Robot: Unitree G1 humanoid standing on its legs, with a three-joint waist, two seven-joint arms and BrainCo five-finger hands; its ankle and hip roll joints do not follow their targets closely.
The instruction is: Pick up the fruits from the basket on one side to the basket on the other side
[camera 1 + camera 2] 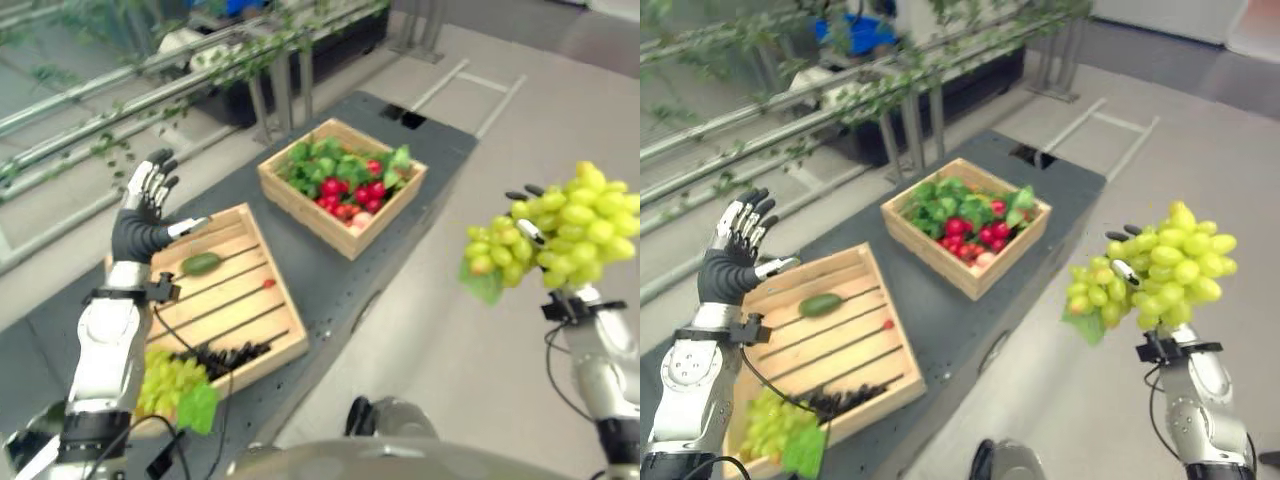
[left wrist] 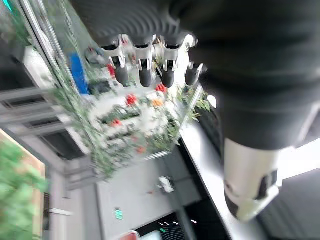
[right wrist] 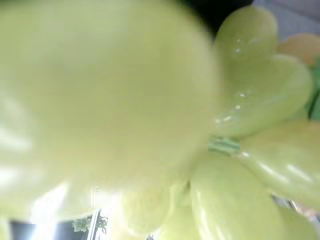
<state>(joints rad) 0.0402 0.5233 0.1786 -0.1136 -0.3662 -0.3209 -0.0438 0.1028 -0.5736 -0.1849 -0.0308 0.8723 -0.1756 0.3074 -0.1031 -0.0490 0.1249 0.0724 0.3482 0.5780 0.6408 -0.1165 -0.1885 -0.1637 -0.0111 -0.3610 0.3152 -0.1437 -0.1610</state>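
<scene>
My right hand is raised off the table's right side, shut on a bunch of green grapes with a leaf; the grapes press close against the wrist camera. My left hand stands open, fingers straight, over the far left corner of the near wooden crate. That crate holds a green oval fruit, a small red fruit, dark grapes and more green grapes. The far crate holds red fruits among green leaves.
Both crates sit on a long dark grey table running away from me, with a dark opening at its far end. Metal rails with vines run along the back left. Pale floor lies to the right.
</scene>
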